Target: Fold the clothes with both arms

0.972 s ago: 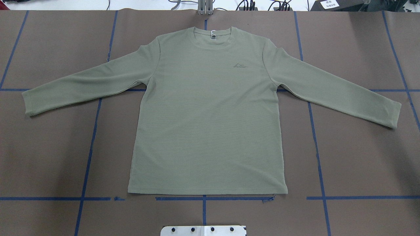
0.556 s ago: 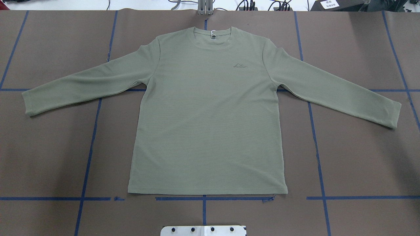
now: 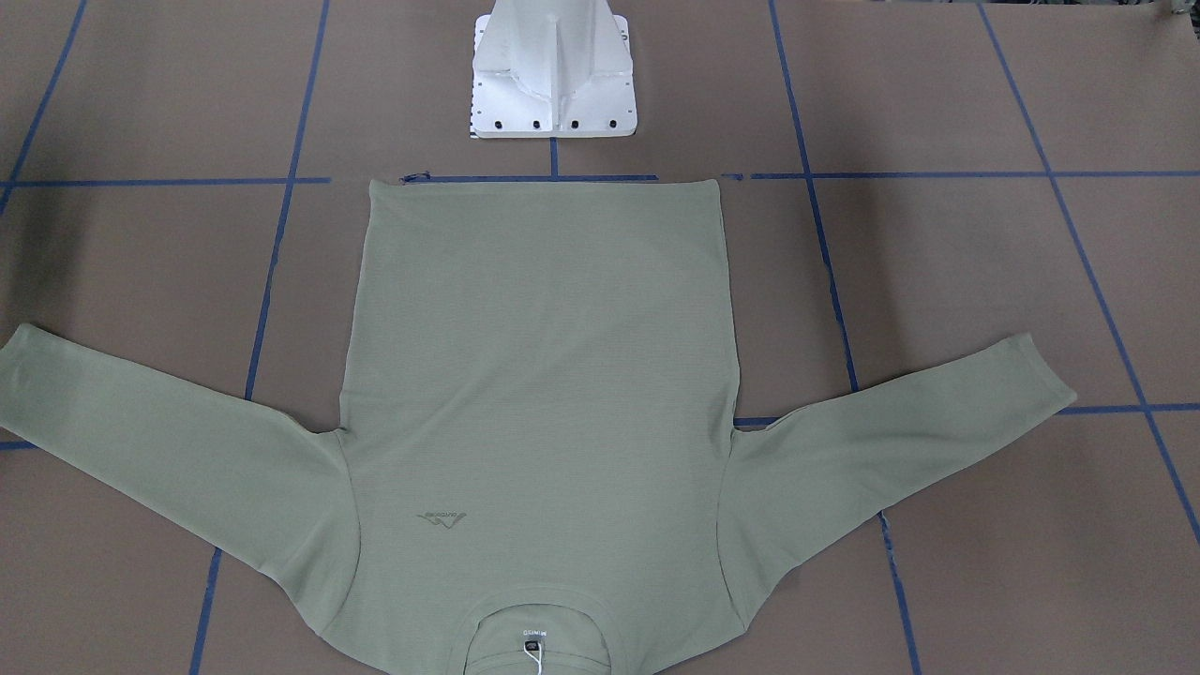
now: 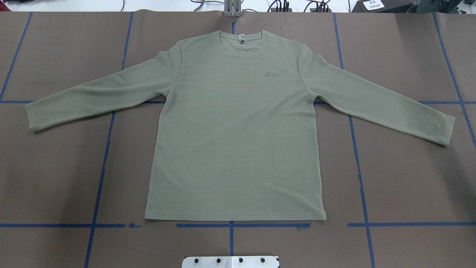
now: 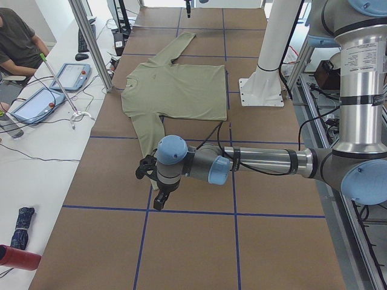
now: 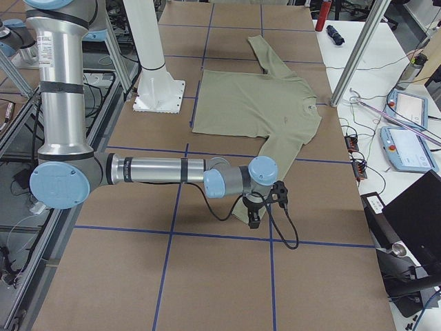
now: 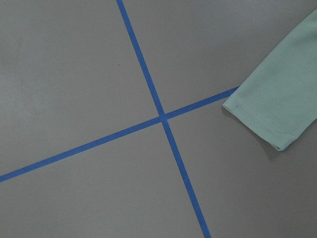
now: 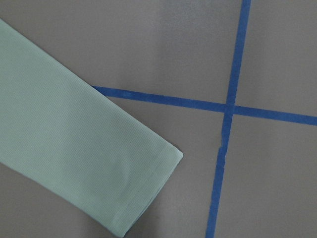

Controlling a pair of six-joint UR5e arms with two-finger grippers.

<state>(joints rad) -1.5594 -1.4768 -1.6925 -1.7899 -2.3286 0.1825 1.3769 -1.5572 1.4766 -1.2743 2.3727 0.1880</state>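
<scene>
Near left gripper, on brown worktop: one sleeve cuff of sage-green shirt, apart from gripper. Near right gripper: other cuff, also apart. Shirt lies flat between both grippers, logo up, sleeves spread. Whether grippers are open or closed: cannot tell from side views.

— What covers the bench?
— Brown sheeting, gridded with blue tape.
— And alongside it?
— A white side table carrying two tablets, with an aluminium post rising at its edge.
</scene>
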